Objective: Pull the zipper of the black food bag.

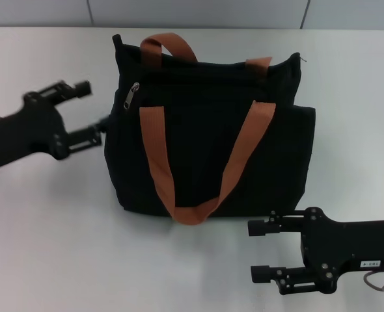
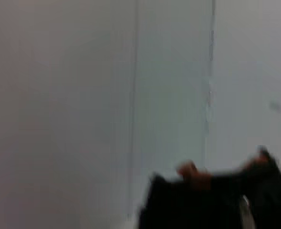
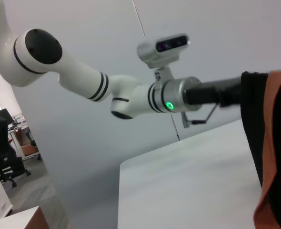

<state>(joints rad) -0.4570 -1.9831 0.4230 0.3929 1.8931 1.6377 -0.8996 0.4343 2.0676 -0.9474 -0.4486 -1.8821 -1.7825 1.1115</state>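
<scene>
The black food bag (image 1: 211,143) stands upright in the middle of the white table, with two orange-brown strap handles (image 1: 158,156). The silver zipper pull (image 1: 131,96) hangs at the bag's upper left corner, at the end of the zip line along the top. My left gripper (image 1: 93,112) is open, just left of the bag's left side and slightly below the pull, its lower finger close to the fabric. My right gripper (image 1: 256,251) is open and empty, near the table's front edge below the bag's lower right corner. The bag also shows blurred in the left wrist view (image 2: 197,202) and in the right wrist view (image 3: 255,124).
The white table (image 1: 49,247) runs to a grey wall (image 1: 192,12) at the back. The right wrist view shows my left arm (image 3: 131,93) reaching to the bag, and office furniture (image 3: 7,157) beyond the table.
</scene>
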